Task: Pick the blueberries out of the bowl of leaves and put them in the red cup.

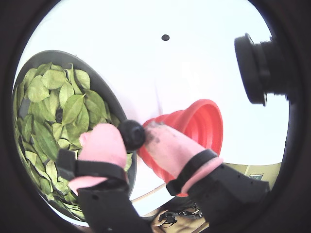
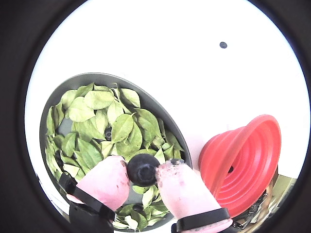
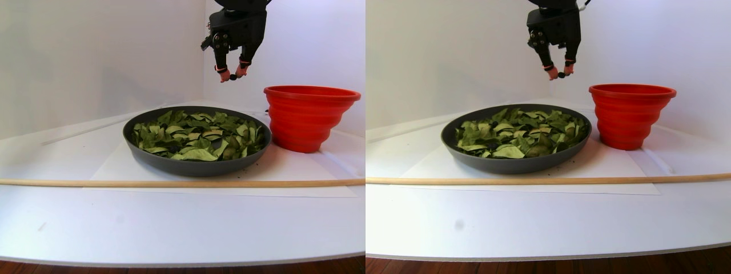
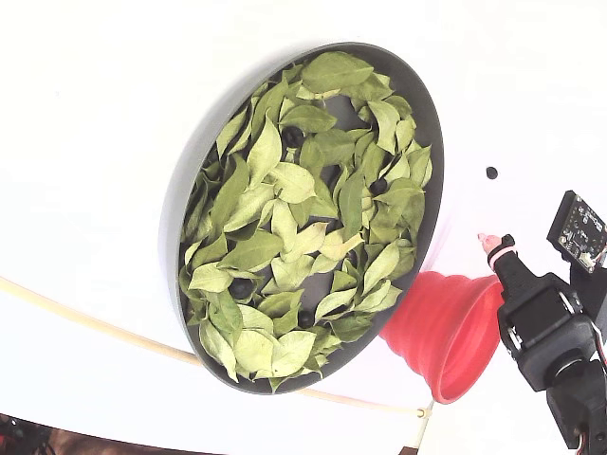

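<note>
In a wrist view my claw (image 1: 132, 135) pinches one blueberry (image 1: 132, 134) between its pink fingertips (image 1: 104, 145), above the rim of the bowl (image 1: 104, 90), beside the red cup (image 1: 204, 121). In the other wrist view, more berries (image 2: 108, 132) peek darkly between the leaves (image 2: 97, 99). I judge the fruit light, soft, easily crushed. The stereo pair shows the claw high above the counter (image 3: 171, 222), short of the cup. In the fixed view the berry itself is hidden.

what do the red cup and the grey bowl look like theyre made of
The red cup looks like flexible silicone or soft plastic: matte, with stepped collapsible ribs. The bowl could be matte plastic, coated metal or ceramic: smooth dark grey rim, little shine.
</note>
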`<state>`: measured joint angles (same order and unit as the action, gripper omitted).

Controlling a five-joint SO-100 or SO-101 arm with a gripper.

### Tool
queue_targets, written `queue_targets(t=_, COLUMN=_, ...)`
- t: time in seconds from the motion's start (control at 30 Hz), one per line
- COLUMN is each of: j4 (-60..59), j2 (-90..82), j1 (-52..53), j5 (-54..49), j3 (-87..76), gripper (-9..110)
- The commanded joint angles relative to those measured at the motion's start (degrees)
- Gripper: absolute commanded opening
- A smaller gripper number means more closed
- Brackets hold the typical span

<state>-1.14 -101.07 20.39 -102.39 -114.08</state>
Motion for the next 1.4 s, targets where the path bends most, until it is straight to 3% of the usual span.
queue_targets(t=0.0, j4=-0.53, j2=-8.44, j1=2.02, j5=-0.44, j3=0.0, gripper=10)
queue_targets(t=1.37, j4=-11.16, j2=-15.12, j1=16.7, j5=-7.03, j3=-3.43, gripper=10)
